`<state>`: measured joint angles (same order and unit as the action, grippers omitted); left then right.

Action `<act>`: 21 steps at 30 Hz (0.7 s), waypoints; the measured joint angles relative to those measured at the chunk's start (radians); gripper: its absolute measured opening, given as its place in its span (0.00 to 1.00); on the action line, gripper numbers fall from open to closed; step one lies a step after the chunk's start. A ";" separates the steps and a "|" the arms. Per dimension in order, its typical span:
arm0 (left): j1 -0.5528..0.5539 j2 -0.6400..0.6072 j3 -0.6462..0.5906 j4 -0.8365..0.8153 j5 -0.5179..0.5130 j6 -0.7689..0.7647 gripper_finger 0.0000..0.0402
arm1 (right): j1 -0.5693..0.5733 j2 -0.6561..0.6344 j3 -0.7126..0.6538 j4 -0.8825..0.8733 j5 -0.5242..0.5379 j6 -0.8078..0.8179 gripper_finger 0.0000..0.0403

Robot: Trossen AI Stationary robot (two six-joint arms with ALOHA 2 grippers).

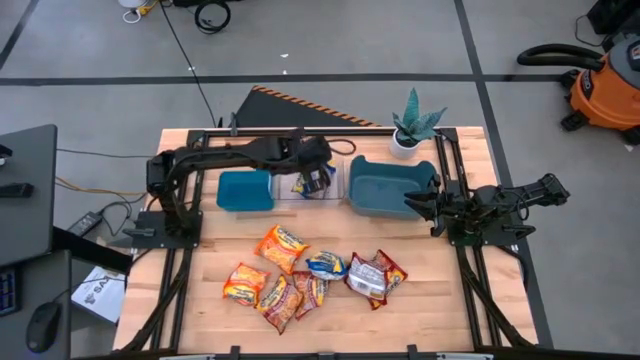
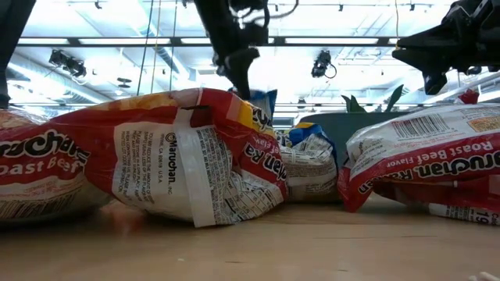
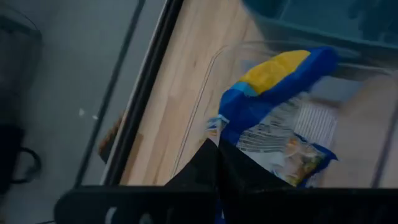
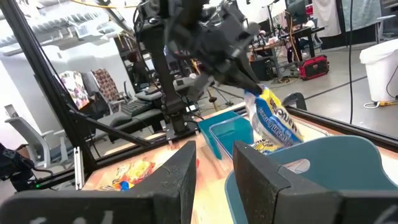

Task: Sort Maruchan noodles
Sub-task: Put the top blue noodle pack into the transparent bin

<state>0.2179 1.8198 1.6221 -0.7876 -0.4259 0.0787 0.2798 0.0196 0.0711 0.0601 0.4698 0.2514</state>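
My left gripper (image 1: 317,180) reaches out over the clear bin (image 1: 300,190), which stands between the small teal bin (image 1: 245,190) and the large teal bin (image 1: 388,186). It is shut on a blue-and-yellow Maruchan packet (image 4: 272,121). The other packets lie flat in a loose pile on the table's near half: orange ones (image 1: 282,246), a blue one (image 1: 327,265) and red-and-silver ones (image 1: 368,276). My right gripper (image 4: 214,180) is open and waits by the large teal bin's right end, touching nothing. My left gripper pinches the blue-and-yellow packet between its two fingers at the packet's top edge (image 4: 256,94), coming slantwise from above. The packet hangs below the fingers over the clear bin. Whether its lower end (image 4: 266,147) touches the bin, I cannot tell.
A potted plant (image 1: 412,128) stands at the table's far edge behind the large teal bin. In the low view, packets (image 2: 187,152) fill the foreground. Bare wood (image 1: 440,290) lies right of the pile.
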 joint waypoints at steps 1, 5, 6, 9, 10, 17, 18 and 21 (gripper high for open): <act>0.014 0.000 -0.007 0.014 0.011 -0.001 0.02 | 0.000 0.000 0.000 -0.001 0.000 0.000 0.28; 0.050 0.000 -0.047 0.089 0.044 -0.004 0.02 | 0.000 0.000 0.000 0.000 0.000 0.000 0.28; 0.053 0.000 -0.053 0.090 0.059 -0.004 0.02 | 0.000 0.000 0.000 0.000 0.000 0.000 0.28; 0.053 0.000 -0.069 0.103 0.138 -0.002 0.02 | 0.000 0.000 0.000 -0.001 0.000 0.000 0.28; 0.050 0.000 -0.082 0.100 0.181 -0.008 0.02 | 0.000 0.000 0.000 -0.001 0.000 0.000 0.28; -0.012 0.000 -0.135 0.098 0.342 -0.054 0.15 | 0.000 0.000 0.000 -0.001 0.000 0.000 0.28; -0.024 0.000 -0.135 0.099 0.341 -0.061 0.19 | 0.000 0.000 0.000 -0.001 0.000 0.000 0.28; -0.059 -0.010 -0.132 0.079 0.352 -0.075 0.30 | 0.000 0.000 0.000 -0.001 0.000 0.000 0.28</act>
<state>0.1587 1.8094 1.4903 -0.7091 -0.0736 0.0041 0.2798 0.0196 0.0711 0.0593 0.4694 0.2512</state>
